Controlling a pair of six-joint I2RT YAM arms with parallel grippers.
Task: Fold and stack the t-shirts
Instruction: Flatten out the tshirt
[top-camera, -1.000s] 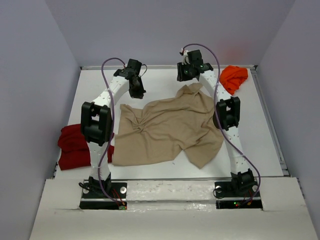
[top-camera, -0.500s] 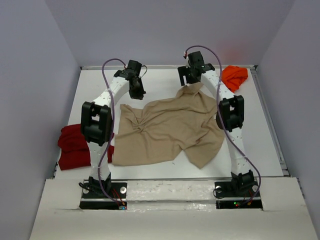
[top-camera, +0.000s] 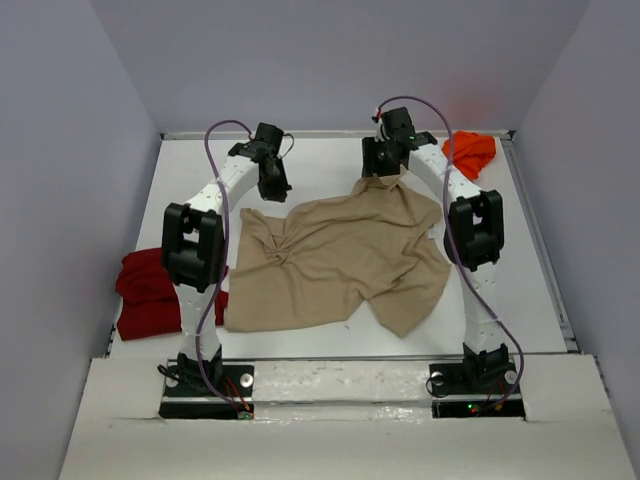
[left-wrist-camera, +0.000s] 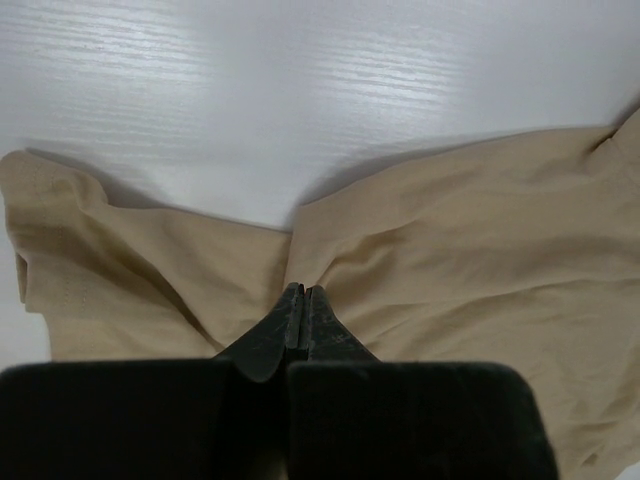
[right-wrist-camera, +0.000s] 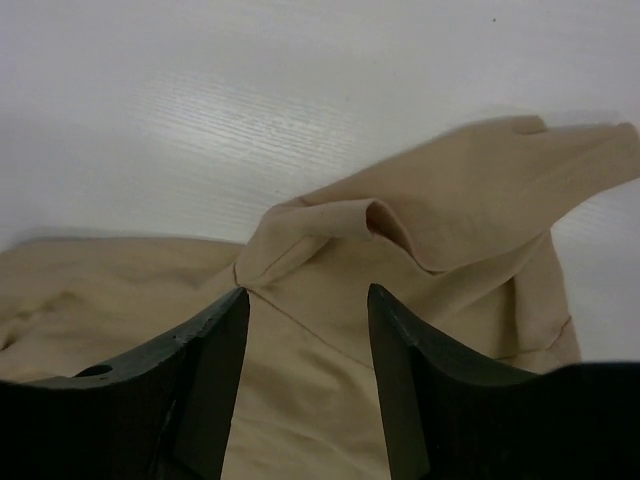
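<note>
The tan t-shirt (top-camera: 335, 255) lies spread and wrinkled across the middle of the table. My left gripper (top-camera: 274, 188) is at its back left edge. Its jaws are shut (left-wrist-camera: 302, 292) on nothing, above the tan cloth (left-wrist-camera: 450, 250). At the shirt's back right corner, my right gripper (top-camera: 382, 168) stands open (right-wrist-camera: 307, 295) just above a curled fold of cloth (right-wrist-camera: 400, 225), with nothing between its fingers (right-wrist-camera: 215, 340). The dark red t-shirt (top-camera: 145, 290) lies bunched at the left edge. The orange t-shirt (top-camera: 470, 152) is crumpled in the back right corner.
Bare white tabletop (top-camera: 320, 155) runs along the back between the two grippers and to the right of the tan shirt (top-camera: 510, 270). Grey walls close in the table on three sides. Both arm bases (top-camera: 205, 378) sit at the near edge.
My right gripper has opened and shifted slightly right and down over the shirt's back corner, and its elbow has swung right. The left gripper has stayed shut in place.
</note>
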